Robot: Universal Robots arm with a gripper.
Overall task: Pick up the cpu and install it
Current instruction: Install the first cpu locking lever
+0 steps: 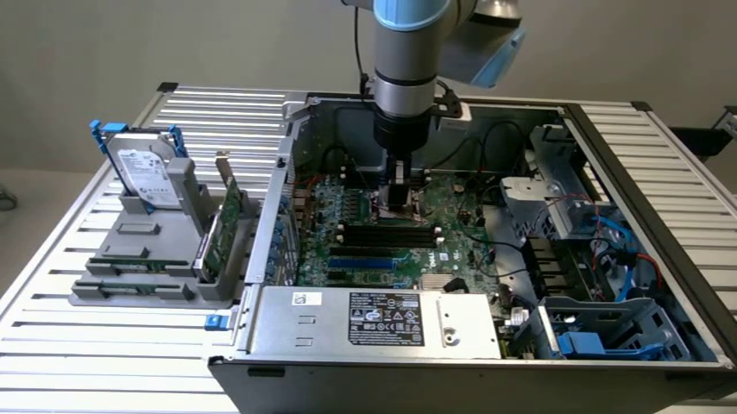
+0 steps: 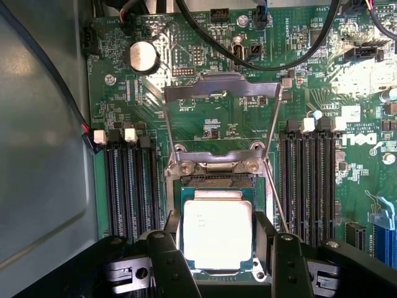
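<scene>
1. Since the wrist camera sits right over the gripper [image 2: 218, 228], its black fingers [image 2: 169, 261] get cut off at the frame edge. They also cover two sides of the cpu [image 2: 217, 236], so I can't tell if the chip is fully seated in the socket [image 2: 214, 166] or just above it
2. Pincer is clamped on the cpu, one finger against each opposite edge, spread fairly wide
3. In the exterior view the arm [image 1: 406, 78] reaches down into the open case [image 1: 345, 384] and blocks the socket area, so the chip is impossible to make out there
4. The cpu is a flat square with a pale silvery metal lid and a thin green rim, and its faint print is too small to read
5. Dull grey load plate [image 2: 223, 85] is flipped up, just an open metal frame. Ribbed black memory slots [image 2: 127, 186] run on both sides of the socket on the green motherboard [image 2: 205, 127]
6. Over on the exterior view's left, a silver hard drive [image 1: 144, 172] with blue rails stands upright in a grey holder [image 1: 138, 259] on the slatted table [image 1: 103, 345], well apart from the socket
</scene>
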